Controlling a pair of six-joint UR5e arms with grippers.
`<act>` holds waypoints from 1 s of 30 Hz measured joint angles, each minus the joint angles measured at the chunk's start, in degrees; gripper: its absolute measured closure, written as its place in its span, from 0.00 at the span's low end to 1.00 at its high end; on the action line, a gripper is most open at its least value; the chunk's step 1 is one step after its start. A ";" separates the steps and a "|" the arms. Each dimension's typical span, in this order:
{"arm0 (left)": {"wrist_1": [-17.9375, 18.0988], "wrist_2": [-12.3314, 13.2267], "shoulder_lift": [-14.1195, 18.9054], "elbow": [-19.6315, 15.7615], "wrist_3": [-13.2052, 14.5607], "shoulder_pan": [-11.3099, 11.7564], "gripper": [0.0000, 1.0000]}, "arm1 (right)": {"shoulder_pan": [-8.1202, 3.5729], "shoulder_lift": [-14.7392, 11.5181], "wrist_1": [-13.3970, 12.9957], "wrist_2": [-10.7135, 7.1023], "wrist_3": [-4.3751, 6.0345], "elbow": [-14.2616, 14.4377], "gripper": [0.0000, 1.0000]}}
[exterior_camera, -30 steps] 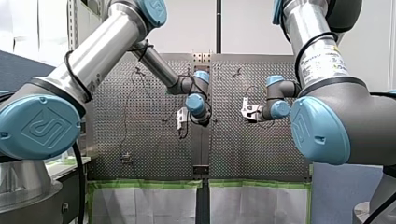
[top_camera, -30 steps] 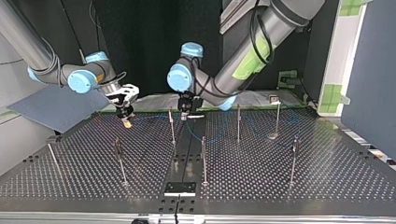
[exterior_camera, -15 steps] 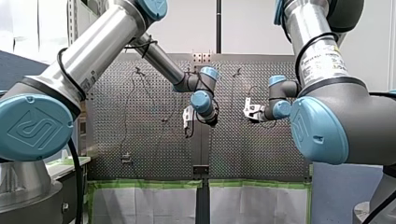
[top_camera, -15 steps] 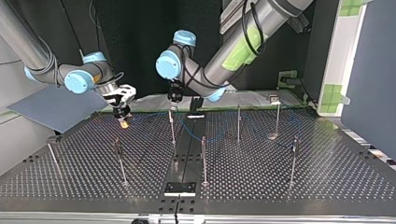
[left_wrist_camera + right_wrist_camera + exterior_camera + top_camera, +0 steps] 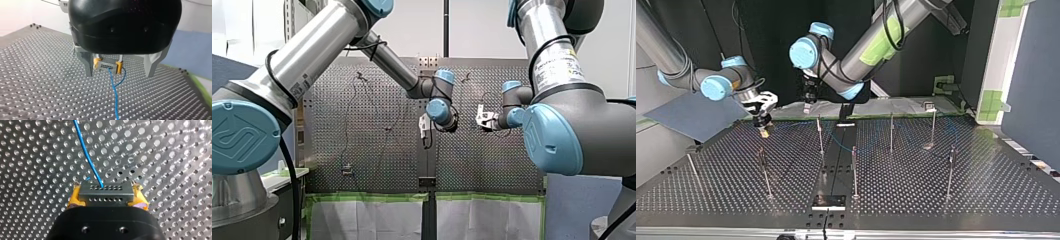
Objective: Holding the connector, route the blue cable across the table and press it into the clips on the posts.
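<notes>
two arms over the table (image 5: 936, 190), one connector (image 5: 105, 193) pinched

right gripper (image 5: 764, 127) hangs at the upper left of the top view, tips down over the table. seen from its wrist, its yellow pads (image 5: 75, 197) are clamped on the two ends of the small grey connector; the cable (image 5: 87, 152), thin and blue, leaves the connector's face and runs off ahead over the holes. left gripper (image 5: 807, 105) sits just right of it in the top view and higher in the frame, above the table's far edge. its grey metal fingers (image 5: 88, 66) stand spread wide; from that wrist the pinched connector shows beyond them, in the gap, with the cable trailing toward the camera. in the top view the cable is a faint blue line near mid-frame, passing among the thin posts (image 5: 854, 172); whether it sits in any clip i cannot tell. in the front view both grippers are mid-frame, apart from each other.
</notes>
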 joint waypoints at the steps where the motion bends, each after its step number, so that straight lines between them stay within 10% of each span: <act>1: 0.53 -0.54 -0.26 0.23 -0.04 -0.08 0.00 | -0.12 0.00 -0.01 0.00 0.04 -0.01 1.00; 30: -4.65 -12.46 -13.50 16.02 -0.64 -2.45 0.00 | -0.90 -0.05 -0.21 0.08 0.78 -0.17 1.00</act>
